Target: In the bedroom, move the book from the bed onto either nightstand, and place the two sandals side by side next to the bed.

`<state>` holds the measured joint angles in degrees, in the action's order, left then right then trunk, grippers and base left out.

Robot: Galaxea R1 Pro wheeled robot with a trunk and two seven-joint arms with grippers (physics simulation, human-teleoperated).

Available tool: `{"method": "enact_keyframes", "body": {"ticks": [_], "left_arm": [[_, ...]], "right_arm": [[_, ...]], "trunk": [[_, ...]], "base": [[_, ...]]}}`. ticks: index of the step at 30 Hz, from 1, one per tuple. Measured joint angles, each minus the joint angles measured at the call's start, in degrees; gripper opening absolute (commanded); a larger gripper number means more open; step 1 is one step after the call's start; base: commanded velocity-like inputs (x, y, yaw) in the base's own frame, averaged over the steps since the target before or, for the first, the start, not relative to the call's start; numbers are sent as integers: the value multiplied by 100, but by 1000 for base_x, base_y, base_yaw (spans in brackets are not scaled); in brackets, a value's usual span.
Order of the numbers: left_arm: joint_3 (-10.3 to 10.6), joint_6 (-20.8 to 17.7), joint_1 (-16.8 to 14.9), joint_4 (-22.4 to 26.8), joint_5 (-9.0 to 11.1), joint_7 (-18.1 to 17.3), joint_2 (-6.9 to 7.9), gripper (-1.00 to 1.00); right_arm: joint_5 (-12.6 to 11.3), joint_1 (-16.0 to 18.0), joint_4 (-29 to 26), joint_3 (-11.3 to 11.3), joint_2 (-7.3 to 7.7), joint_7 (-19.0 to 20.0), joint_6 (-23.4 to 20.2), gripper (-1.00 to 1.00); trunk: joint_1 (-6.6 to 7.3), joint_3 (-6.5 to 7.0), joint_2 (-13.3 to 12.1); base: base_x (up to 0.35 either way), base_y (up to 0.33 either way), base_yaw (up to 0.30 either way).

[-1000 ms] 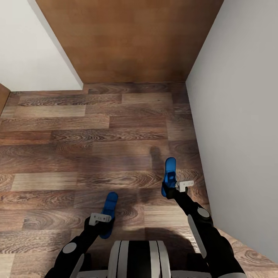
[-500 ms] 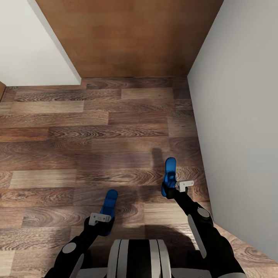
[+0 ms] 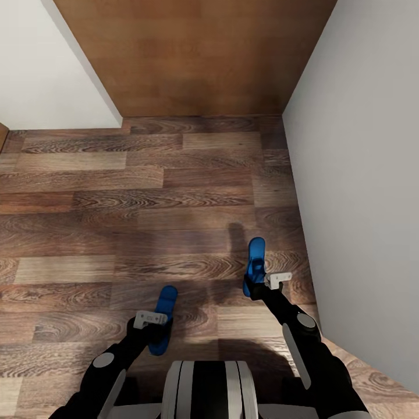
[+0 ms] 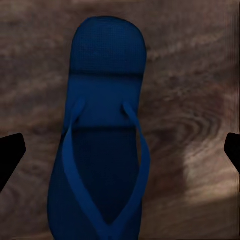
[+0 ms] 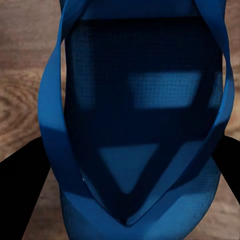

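Two blue sandals show, one on the wood-plank floor (image 3: 87, 233) and one held above it. The left sandal (image 3: 164, 308) lies flat, sole down, under my left gripper (image 3: 156, 329). In the left wrist view that sandal (image 4: 102, 150) sits between the black fingertips (image 4: 10, 155), which stand wide apart and clear of it, so my left gripper (image 4: 120, 150) is open. My right gripper (image 3: 254, 286) is shut on the right sandal (image 3: 256, 256), and in its wrist view the fingers (image 5: 20, 175) press against the sandal's (image 5: 135, 125) sides. The book, the bed and the nightstand are out of view.
A plain white wall (image 3: 361, 174) runs close along my right arm. A tall brown wooden panel (image 3: 198, 58) closes the far end of the floor, and another white wall (image 3: 41, 70) stands at the far left. Open floor lies ahead and to the left.
The view shifted a little forward at first, then held still. My left arm has moved slightly forward, its gripper now further along the left sandal. The right arm and its sandal kept their place.
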<state>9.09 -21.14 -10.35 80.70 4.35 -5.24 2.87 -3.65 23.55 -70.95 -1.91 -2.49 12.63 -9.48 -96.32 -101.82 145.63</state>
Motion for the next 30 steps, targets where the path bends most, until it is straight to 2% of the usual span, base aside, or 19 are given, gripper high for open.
{"method": "enact_keyframes", "body": {"ticks": [2, 5, 9, 13, 19, 26, 30], "left_arm": [[1, -283, -76, 143, 2, -4, -6, 100], [1, -401, -130, 171, 10, -6, -11, 100], [8, -424, -146, 139, 0, -7, -18, 100], [9, -420, -149, 25, -4, -6, -20, 100], [9, -412, -149, -33, -12, 2, -25, 100], [17, -403, -149, -34, -21, 15, -27, 100], [16, -390, -149, -33, -21, 19, -27, 100]], "right_arm": [[1, 0, 5, 1, -2, 0, 1, -100], [1, 0, 6, 1, -2, 0, 1, -100], [1, 0, 9, 1, -3, 0, 1, -100], [3, 0, 10, 1, -2, 0, 1, -100], [1, 0, 8, 1, 0, 0, 1, -100], [3, 0, 11, 1, -2, 0, 1, -100], [1, 0, 8, 1, -3, 0, 1, -100]], "trunk": [[0, 0, 0], [0, 0, 0], [0, 0, 0], [-11, -88, 5], [-10, -89, 5], [-29, -243, 15], [-28, -244, 15]], "base": [[0, 0, 0], [0, 0, 0], [0, 0, 0], [0, 0, 0], [0, 0, 0], [0, 0, 0], [0, 0, 0]]}}
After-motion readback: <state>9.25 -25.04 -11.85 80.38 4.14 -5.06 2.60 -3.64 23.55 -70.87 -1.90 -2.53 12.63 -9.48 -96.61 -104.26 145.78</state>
